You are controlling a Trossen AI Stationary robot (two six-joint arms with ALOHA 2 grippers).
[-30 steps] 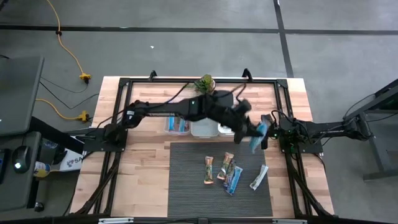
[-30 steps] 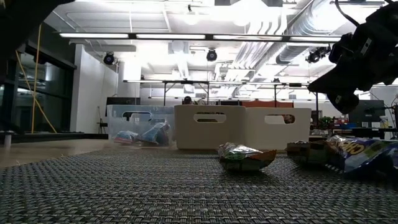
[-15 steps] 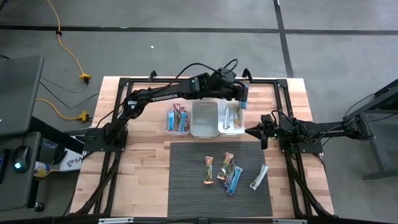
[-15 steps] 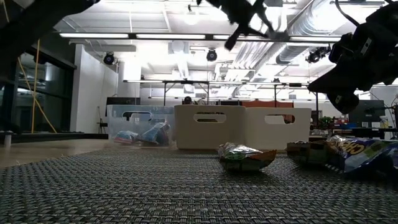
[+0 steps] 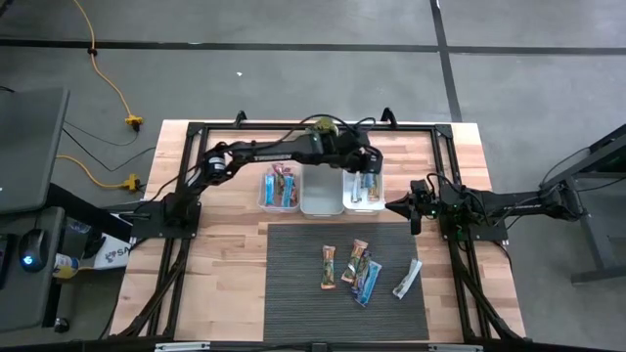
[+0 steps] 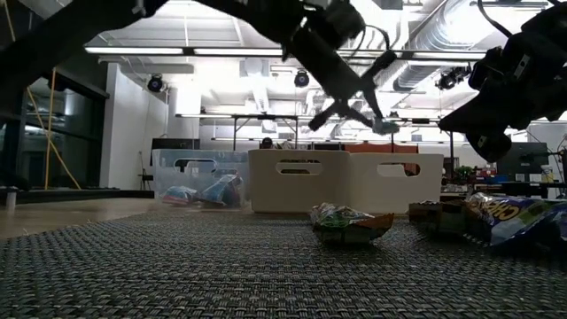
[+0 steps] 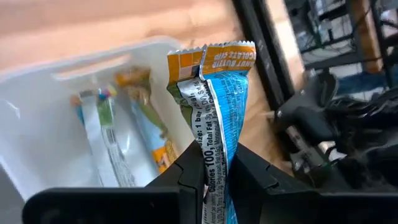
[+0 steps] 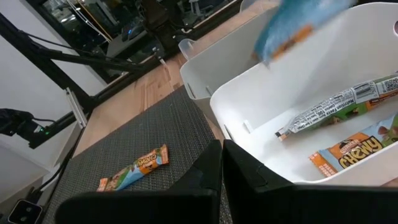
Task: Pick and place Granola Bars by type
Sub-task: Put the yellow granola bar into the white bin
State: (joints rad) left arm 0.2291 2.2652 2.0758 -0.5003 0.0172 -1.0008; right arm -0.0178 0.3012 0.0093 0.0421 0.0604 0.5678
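A wooden desk [image 5: 225,254] seen from above, with a dark woven mat [image 5: 298,284] on its near half and three bins in a row at its far middle.

The left arm reaches across from the left, and the left gripper [image 5: 372,166] hangs over the right bin [image 5: 365,207]. Its fingers [image 7: 252,177] are closed on a blue bar [image 7: 214,106], pinching the wrapper near its upper end. The bar points out and down from the gripper, orange-edged end lowest, directly above the bin's open inside. From desk level, the gripper [image 6: 368,111] and bar [image 6: 383,127] sit clearly above the bin's rim [image 6: 394,182], not touching it.

Inside the right bin lie several bars [image 8: 345,99], some with orange and green print. The left bin [image 5: 282,187] holds blue and pink-red bars [image 5: 284,184]. The middle bin [image 5: 322,188] sits between them.

The right gripper [image 5: 408,207] rests low over the desk just right of the right bin, well apart from the held bar. Its fingers [image 8: 208,174] are together, holding nothing.

On the mat lie five loose bars: three orange-brown ones [image 5: 329,267], a blue one [image 5: 368,281] and a white-silver one [image 5: 407,279] on the right.
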